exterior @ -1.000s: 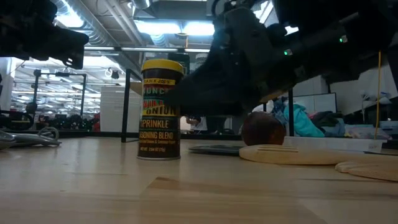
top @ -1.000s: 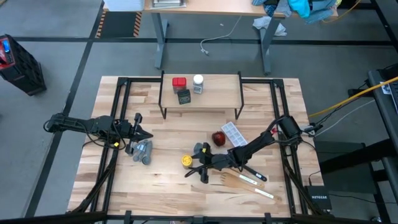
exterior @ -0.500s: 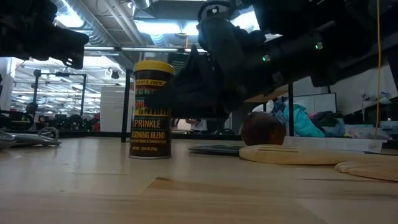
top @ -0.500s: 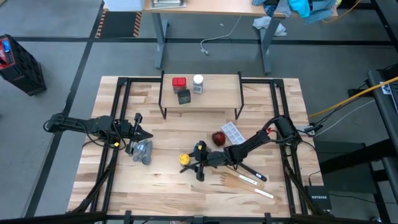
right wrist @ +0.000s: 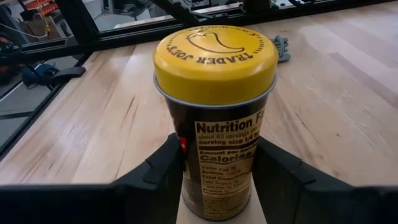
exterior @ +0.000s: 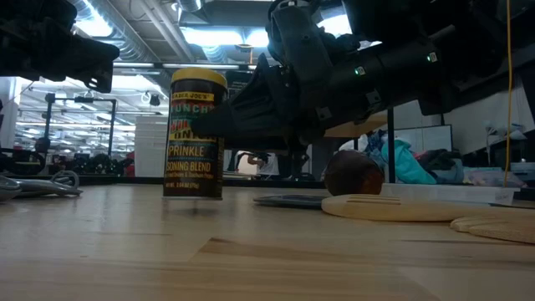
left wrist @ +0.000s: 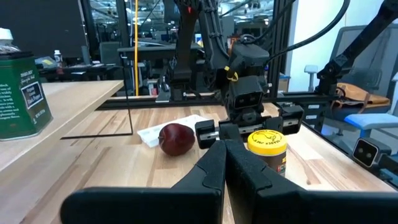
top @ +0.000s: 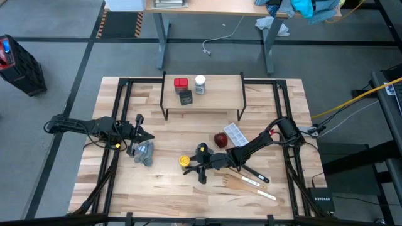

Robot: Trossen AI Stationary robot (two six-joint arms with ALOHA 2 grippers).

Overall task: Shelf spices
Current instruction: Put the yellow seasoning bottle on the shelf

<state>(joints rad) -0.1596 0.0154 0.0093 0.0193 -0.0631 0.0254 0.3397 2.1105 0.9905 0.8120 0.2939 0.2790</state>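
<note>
**Now: right gripper clamped on the jar**

Low on the table, the right gripper point(top: 188, 164) has its two dark fingers point(right wrist: 163, 171) pressed against both sides of the yellow-lidded jar point(top: 184, 161), gripping its amber body below the lid. The jar is upright. From the low camera its base appears just clear of the tabletop, with a faint shadow beneath. It sits near the table's point(top: 169, 135) centre, toward 6 o'clock from the shelf point(top: 220, 93).

The shelf runs along the table's 12 o'clock edge. On its wooden top stand three spices, close together: a red tin point(top: 181, 83), a dark tin point(top: 185, 97) just at 6 o'clock of it, and a white-capped jar point(top: 200, 83) at 3 o'clock of the red one.

The left gripper point(top: 143, 135) waits at the table's 9 o'clock side, its fingers closed tight with nothing between them. Grey measuring spoons point(top: 144, 152) lie just at 6 o'clock of it.

A small dark red apple point(top: 220, 139) rests at 2 o'clock of the held jar, with a pale flat tray point(top: 236, 134) just beyond. Wooden utensils point(top: 245, 182) lie at 4 o'clock of the right gripper.
</note>
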